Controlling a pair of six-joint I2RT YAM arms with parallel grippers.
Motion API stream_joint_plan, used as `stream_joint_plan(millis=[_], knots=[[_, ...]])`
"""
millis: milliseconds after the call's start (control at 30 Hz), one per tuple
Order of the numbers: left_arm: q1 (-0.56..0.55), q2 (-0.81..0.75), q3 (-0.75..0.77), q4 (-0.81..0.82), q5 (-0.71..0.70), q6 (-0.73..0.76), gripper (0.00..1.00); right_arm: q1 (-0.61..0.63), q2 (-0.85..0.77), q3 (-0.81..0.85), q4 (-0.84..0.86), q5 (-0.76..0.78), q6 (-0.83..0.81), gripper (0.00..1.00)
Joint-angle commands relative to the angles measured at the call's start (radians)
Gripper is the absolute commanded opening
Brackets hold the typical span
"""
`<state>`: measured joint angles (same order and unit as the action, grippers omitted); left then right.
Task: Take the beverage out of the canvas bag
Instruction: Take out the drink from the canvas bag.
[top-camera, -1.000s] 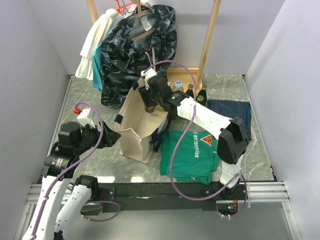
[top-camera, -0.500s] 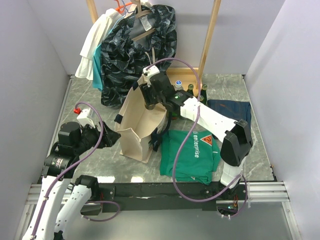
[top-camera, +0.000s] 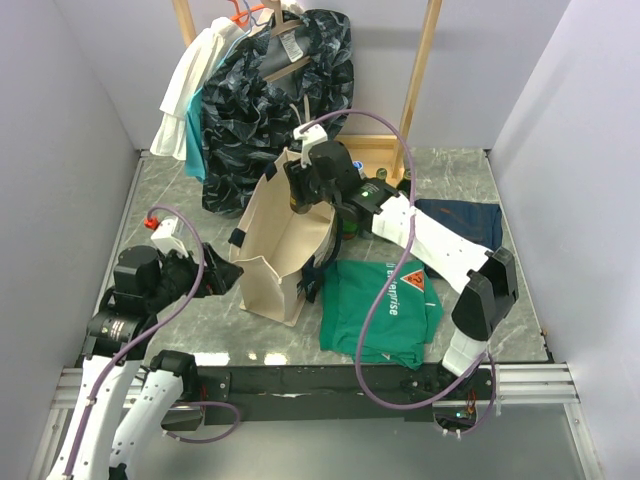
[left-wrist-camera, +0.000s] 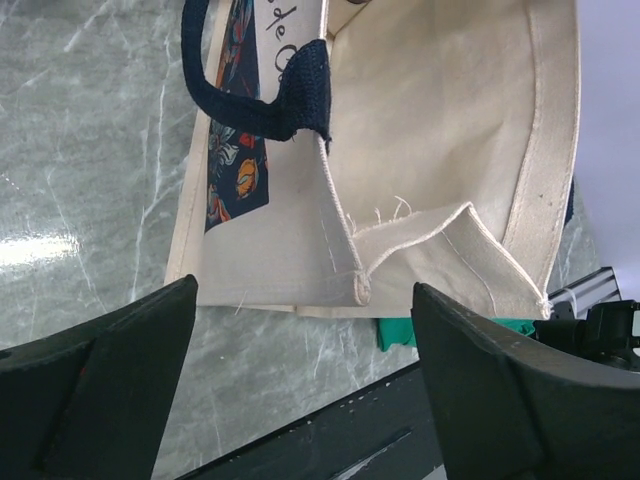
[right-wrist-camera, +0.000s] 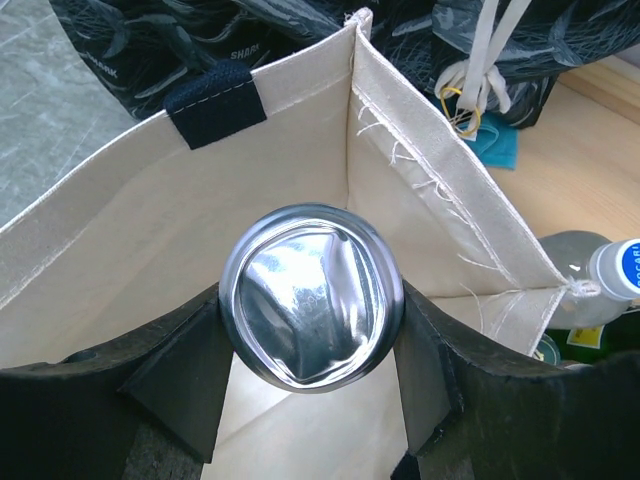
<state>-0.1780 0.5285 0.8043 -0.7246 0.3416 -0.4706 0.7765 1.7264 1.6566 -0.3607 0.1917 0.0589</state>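
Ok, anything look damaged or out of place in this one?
Only minor wear: loose threads fray from the inside corner seams of the canvas bag. The can sits squarely in the right gripper, nothing looks spilled, and the bag stands upright.

One canvas bag (top-camera: 268, 285) — one can (right-wrist-camera: 312, 297)

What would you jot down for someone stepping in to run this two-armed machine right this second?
Right tool: shut on the shiny silver metal drink can, held over the open mouth of the cream canvas bag with navy straps, by its far rim; I cannot tell if the can is clear of the rim.
Left tool: open, jaws wide either side of the bag's near top corner, not pinching it.
Done: can grasped, up at the bag's top.
Left: carry it clear of the bag and set it on the grey marble-look table.
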Motion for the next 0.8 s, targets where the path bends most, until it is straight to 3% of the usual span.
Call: stream_joint_plan(millis=[0,433,767], knots=[[0.006,-0.016,-0.001,0.013,0.0,-0.008,0.96,0.006,-0.119,0.042,0.103,-0.001,0.015,0.0],[0.078,-0.082,0.001,0.024,0.03,-0.002,1.0,0.009,-0.166,0.017,0.134,-0.038,0.05,0.0],[0.086,-0.12,0.087,0.102,-0.05,-0.01,0.96,0.012,-0.192,0.046,0.077,-0.07,0.062,0.0]])
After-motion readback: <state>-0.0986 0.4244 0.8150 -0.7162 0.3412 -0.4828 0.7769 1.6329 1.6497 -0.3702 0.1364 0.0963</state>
